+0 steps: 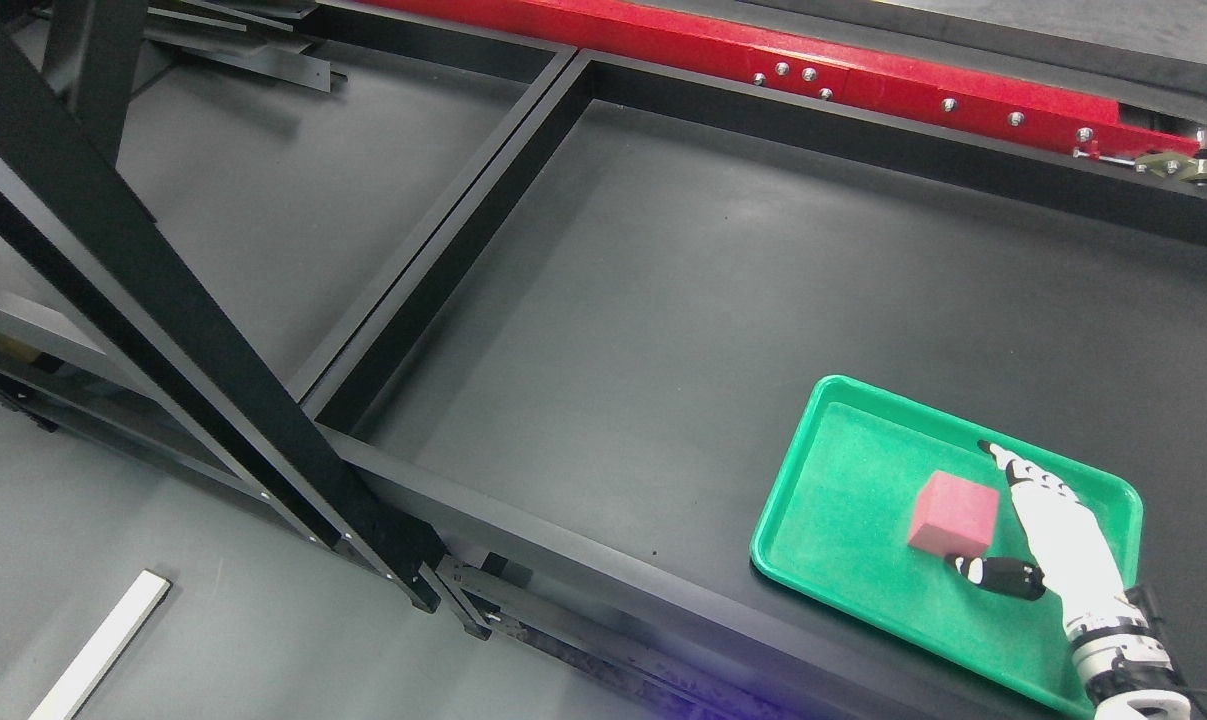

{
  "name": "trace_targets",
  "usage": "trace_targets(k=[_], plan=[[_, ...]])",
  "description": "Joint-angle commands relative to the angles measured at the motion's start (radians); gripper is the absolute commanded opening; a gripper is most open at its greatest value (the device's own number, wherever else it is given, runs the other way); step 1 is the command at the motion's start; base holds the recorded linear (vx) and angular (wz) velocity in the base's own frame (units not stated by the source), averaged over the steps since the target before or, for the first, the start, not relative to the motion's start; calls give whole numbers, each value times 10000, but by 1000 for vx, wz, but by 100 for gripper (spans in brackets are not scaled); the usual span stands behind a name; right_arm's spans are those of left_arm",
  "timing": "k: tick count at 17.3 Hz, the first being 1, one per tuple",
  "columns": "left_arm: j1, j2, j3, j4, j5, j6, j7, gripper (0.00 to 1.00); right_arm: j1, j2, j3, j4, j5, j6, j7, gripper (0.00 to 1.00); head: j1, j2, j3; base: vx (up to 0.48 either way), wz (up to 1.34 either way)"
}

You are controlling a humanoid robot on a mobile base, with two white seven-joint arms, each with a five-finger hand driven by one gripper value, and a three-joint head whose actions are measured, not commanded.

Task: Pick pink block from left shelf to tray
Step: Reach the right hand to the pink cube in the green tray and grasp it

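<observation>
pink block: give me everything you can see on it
The pink block is a plain cube, pinkish red, matte and slightly grainy, foam-like by its look. It sits flat on the floor of the green tray, about at the tray's middle, roughly square to the rim. No marks or damage show. The right hand flanks its right side: extended fingers run along the far right edge and the thumb lies at the near corner. Whether they press it or just clear it cannot be told.
</observation>
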Motion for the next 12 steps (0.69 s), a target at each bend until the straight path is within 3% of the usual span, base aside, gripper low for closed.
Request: trace_targets(k=[1, 8, 12], plan=[[-307, 174, 1, -175, -15, -8, -3, 100, 8, -406, 406, 335, -6, -61, 54, 99, 0, 0, 0, 33, 0], [-307, 174, 1, -175, -15, -8, -3, 100, -437, -330, 837, 842, 117, -92, 54, 99, 0, 0, 0, 12, 0], [-307, 174, 1, -175, -15, -8, -3, 100, -560, -314, 837, 1210, 133, -77, -38, 87, 0, 0, 0, 0, 0]])
